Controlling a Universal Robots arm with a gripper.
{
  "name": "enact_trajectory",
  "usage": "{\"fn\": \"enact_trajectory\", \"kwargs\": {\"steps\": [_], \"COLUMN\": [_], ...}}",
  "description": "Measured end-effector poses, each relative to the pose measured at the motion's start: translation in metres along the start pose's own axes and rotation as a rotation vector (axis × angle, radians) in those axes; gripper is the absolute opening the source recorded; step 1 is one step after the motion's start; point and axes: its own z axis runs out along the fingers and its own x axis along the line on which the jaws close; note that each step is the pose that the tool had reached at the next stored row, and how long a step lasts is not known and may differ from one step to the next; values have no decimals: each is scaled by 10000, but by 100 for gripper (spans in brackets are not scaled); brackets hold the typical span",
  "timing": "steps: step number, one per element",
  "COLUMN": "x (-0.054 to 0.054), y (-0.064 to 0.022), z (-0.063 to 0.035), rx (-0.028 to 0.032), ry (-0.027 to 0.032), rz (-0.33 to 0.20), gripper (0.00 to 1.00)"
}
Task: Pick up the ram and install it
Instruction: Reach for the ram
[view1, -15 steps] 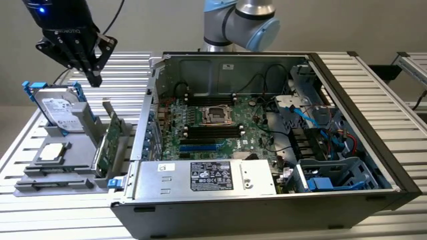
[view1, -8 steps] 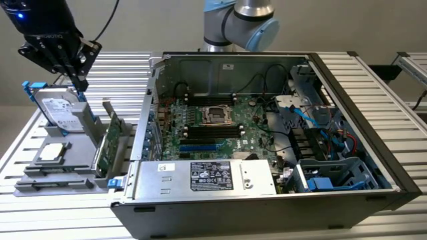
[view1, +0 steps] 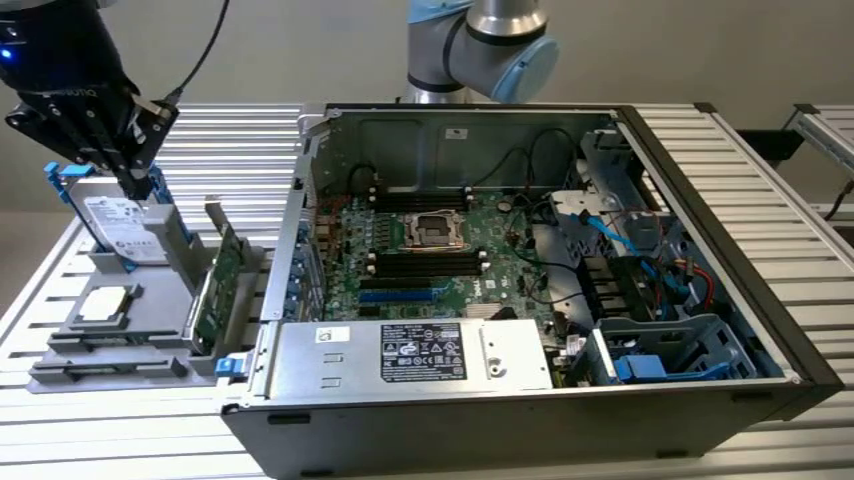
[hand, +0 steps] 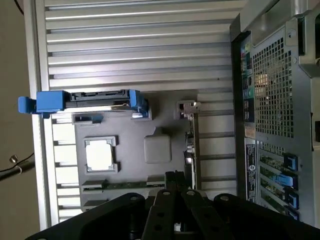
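Observation:
The ram (hand: 127, 185) is a thin green strip standing on edge in a slot of the grey parts holder (hand: 160, 107), nearer the exterior camera than the silver processor (hand: 101, 154). My gripper (hand: 175, 179) is shut with nothing between its fingers. Its tips hang well above the holder, close to one end of the ram's slot as the wrist view shows it. In the exterior view the gripper (view1: 138, 186) hovers at the far left, over the hard drive (view1: 123, 228) in its blue caddy. The open computer case (view1: 534, 250) holds the motherboard with its black memory slots (view1: 424, 264).
A broad green expansion card (view1: 220, 290) stands upright at the holder's edge nearest the case. The case wall (view1: 296, 215) rises just beyond it. The power supply (view1: 414, 355) fills the case's front, and cables and drive cages (view1: 641, 290) crowd the exterior view's right.

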Motion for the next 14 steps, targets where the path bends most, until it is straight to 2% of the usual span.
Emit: {"fn": "enact_trajectory", "kwargs": {"steps": [8,14], "x": [159,284], "y": [-147,-257], "z": [67,112], "rx": [17,26], "ry": [230,359], "rz": [10,18], "gripper": [11,11]}}
